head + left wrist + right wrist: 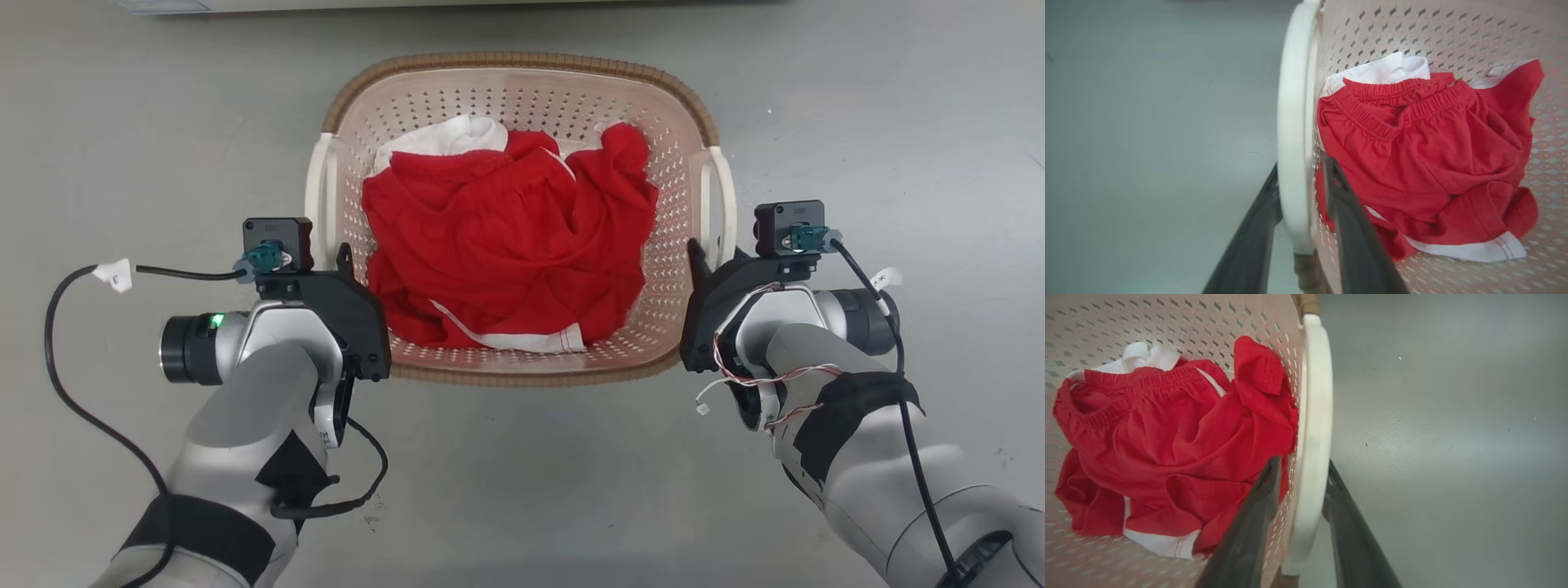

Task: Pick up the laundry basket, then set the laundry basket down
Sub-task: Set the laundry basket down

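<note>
The laundry basket (pixel 522 62) is pale pink and perforated, with a brown woven-look rim, and sits on the grey floor ahead of me. Red clothing with white trim (pixel 506 237) lies bunched inside. My left gripper (pixel 340 260) straddles the near end of the white left handle (pixel 315 192). In the left wrist view its two dark fingers are opening around that handle (pixel 1292 122), one finger outside and one inside the wall. My right gripper (pixel 700 255) is opening around the white right handle (pixel 723 196) the same way, and that handle (pixel 1316 396) sits loose between its fingers in the right wrist view.
Bare grey floor (pixel 857 122) surrounds the basket on all sides. A pale edge of some large object (pixel 408 5) runs along the top of the head view. A black cable (pixel 65 367) loops out to the left of my left forearm.
</note>
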Robot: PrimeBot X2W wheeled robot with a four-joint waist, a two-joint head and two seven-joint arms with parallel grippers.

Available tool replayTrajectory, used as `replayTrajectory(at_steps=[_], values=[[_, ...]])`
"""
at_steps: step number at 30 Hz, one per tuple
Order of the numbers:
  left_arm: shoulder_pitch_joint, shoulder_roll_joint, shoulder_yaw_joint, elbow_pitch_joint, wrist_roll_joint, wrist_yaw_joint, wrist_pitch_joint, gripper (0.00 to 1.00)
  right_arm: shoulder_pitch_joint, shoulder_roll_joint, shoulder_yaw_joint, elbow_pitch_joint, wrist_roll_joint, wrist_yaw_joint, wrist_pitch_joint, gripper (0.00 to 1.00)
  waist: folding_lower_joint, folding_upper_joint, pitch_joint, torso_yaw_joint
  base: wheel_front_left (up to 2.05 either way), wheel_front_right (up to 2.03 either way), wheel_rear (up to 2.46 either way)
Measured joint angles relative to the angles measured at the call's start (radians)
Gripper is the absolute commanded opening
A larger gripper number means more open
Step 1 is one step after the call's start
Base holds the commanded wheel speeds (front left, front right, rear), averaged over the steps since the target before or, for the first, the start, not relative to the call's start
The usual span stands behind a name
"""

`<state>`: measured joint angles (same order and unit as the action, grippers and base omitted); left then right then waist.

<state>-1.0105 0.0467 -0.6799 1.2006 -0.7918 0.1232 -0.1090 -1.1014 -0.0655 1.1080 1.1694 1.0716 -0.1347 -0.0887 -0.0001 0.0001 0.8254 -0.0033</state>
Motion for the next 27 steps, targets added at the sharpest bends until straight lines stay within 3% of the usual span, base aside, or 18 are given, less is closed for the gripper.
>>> replayTrajectory(at_steps=[1,12,27], values=[[0.0,0.0,0.0,0.0,0.0,0.0,0.0,1.0,0.0,0.0,0.0,0.0,0.0,0.0,0.0,1.0,0.0,0.0,0.0,0.0,0.0,0.0,0.0],[-0.012,0.002,-0.002,0.029,0.004,0.001,-0.027,1.0,-0.002,0.004,0.006,0.014,0.0,0.003,-0.029,1.0,0.0,-0.0002,-0.004,-0.004,0.0,0.0,0.0],[0.006,0.002,0.018,0.045,0.001,-0.002,-0.097,1.0,-0.002,0.005,0.003,0.043,0.0,0.003,-0.093,1.0,0.0,-0.0001,-0.104,-0.004,0.0,0.0,0.0]])
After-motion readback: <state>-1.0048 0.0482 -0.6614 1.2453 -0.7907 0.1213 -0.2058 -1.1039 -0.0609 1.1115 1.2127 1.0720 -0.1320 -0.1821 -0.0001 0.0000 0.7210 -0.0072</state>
